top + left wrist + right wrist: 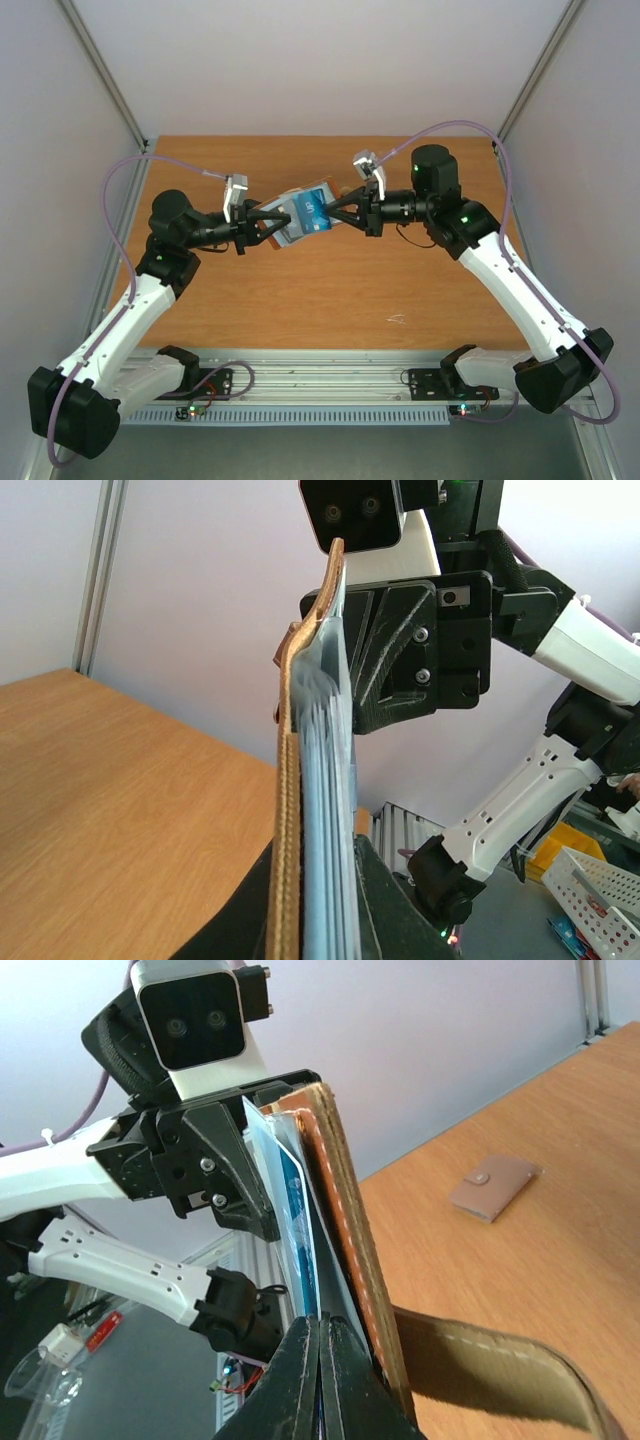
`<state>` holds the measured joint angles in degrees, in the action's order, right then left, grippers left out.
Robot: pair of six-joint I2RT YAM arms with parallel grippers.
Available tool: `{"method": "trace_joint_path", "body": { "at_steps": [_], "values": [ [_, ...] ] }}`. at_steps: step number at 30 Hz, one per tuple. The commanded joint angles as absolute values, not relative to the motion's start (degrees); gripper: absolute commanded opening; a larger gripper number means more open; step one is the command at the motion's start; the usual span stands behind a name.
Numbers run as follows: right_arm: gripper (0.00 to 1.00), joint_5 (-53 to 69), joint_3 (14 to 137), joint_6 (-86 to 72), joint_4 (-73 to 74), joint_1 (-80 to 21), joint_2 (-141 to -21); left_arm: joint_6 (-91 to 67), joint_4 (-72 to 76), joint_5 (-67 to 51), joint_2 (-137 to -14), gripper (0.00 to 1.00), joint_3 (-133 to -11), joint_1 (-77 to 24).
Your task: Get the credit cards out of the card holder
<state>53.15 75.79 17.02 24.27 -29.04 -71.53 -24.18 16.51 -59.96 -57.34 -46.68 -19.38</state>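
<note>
Left gripper [272, 224] has its fingers [235, 925] clamped on one edge of the card holder [288, 810]. The right gripper [335, 214] is pressed flat on something thin inside it, looks like the blue card [296, 1215] to me, so the holder hangs in the air between them. I'd call this the pull-out step: left holds firm, right slides straight out along the pocket. Underneath is a wooden table [330, 290] with a little brown snap piece [493, 1186], pale walls [330, 60] all around.
</note>
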Motion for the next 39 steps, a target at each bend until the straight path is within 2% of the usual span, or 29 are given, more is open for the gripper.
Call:
{"method": "trace_joint_path", "body": {
  "at_steps": [1, 4, 12, 16, 18, 21, 23, 28, 33, 36, 39],
  "values": [
    [0.01, 51.4, 76.4, 18.4, 26.8, -28.0, -70.1, -23.5, 19.4, -60.3, -56.8, 0.01, -46.6, -19.7],
    [0.01, 49.9, 76.5, 19.0, 28.7, -26.6, -69.4, -21.9, 14.6, -56.5, -56.7, 0.00, -47.3, -19.7],
    [0.01, 45.9, 73.0, 11.8, 30.9, -12.2, -66.0, -15.2, -5.3, -21.0, -56.6, 0.00, -45.9, -19.7],
    [0.01, 32.4, 67.8, -4.5, 31.1, -4.0, -66.7, -14.6, -9.5, -10.5, -56.2, 0.00, -44.7, -19.6],
    [0.01, 21.8, 63.6, -18.9, 32.5, -1.0, -66.4, -14.7, -9.7, -9.5, -55.8, 0.00, -44.1, -19.6],
    [0.01, 12.8, 54.0, -31.5, 22.9, 0.9, -63.6, -14.9, -8.8, -11.6, -55.5, 0.00, -43.8, -19.6],
    [0.01, 6.8, 50.5, -37.3, 18.9, 0.9, -63.6, -15.2, -8.2, -12.3, -55.5, 0.00, -43.7, -19.6],
    [0.01, -7.8, 50.0, -47.2, 20.8, 0.9, -69.8, -16.0, -7.3, -12.3, -55.6, 0.00, -43.3, -19.6],
    [0.01, -16.7, 47.1, -63.0, 18.4, 1.0, -77.4, -16.1, -7.3, -11.8, -55.4, 0.00, -42.9, -19.6],
    [0.01, -16.4, 45.6, -70.6, 14.9, 1.0, -83.1, -15.8, -7.2, -11.4, -55.3, 0.00, -42.8, -19.4],
    [0.01, -14.0, 46.5, -70.7, 10.5, 1.0, -88.2, -15.6, -7.0, -11.3, -55.3, 0.00, -42.6, -19.3]
  ]
}}
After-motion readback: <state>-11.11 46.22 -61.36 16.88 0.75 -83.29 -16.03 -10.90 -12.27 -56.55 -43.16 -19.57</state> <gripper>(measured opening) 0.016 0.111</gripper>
